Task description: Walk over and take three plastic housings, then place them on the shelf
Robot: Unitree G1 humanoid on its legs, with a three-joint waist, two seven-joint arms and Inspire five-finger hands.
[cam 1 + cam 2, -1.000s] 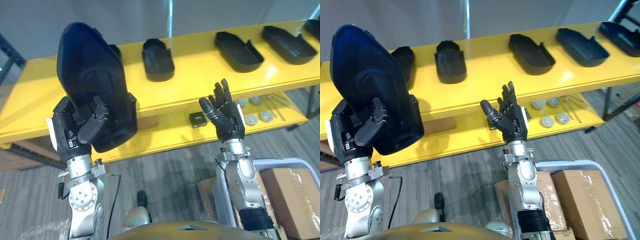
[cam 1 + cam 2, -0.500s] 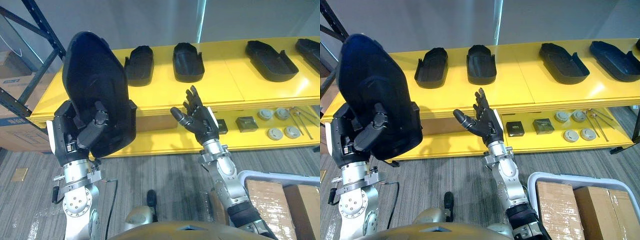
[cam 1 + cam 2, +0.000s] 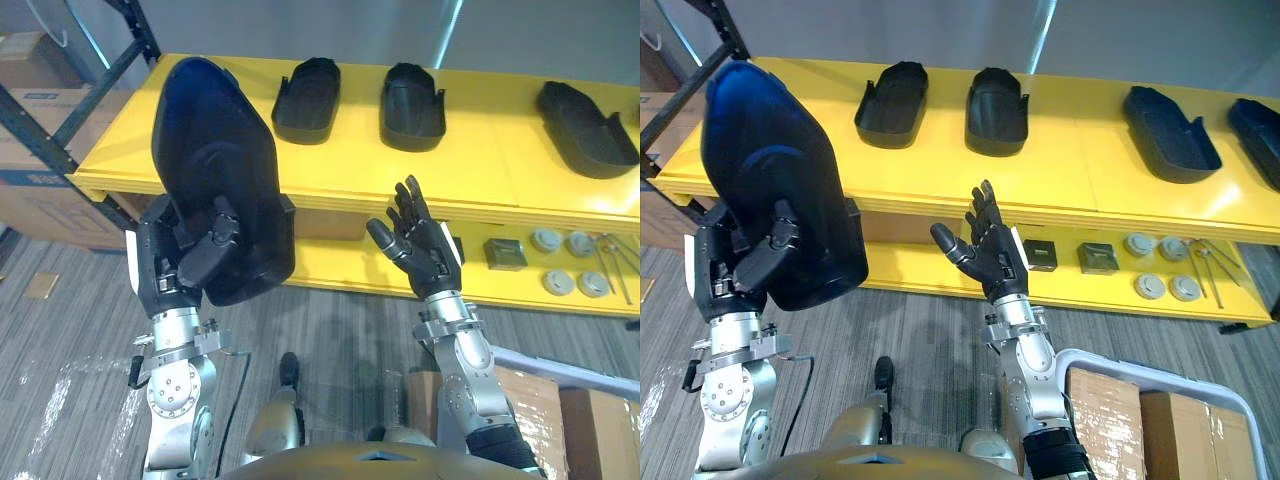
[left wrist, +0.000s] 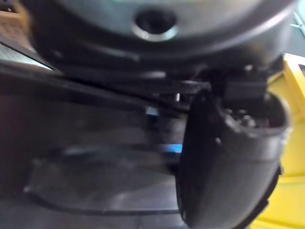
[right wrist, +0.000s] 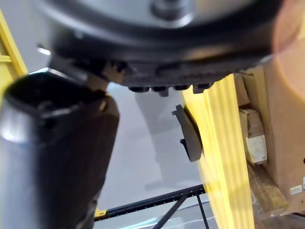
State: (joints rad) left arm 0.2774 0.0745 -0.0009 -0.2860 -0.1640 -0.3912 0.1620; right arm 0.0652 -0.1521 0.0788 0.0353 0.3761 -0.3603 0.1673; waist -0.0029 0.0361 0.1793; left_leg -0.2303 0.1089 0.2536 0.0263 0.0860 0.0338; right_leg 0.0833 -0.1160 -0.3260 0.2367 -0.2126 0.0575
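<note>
left hand (image 3: 160, 275) fingers curled round housing (image 3: 215, 150), upright; right hand (image 3: 430, 255) empty, fingers spread — i'd lay housing flat by shelf (image 3: 480, 160) left front corner, clear of shelved housing (image 3: 308, 88).

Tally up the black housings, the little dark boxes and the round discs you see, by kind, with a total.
housings: 5 (four on the top shelf, one in the left hand)
dark boxes: 2
round discs: 4
Total: 11
</note>
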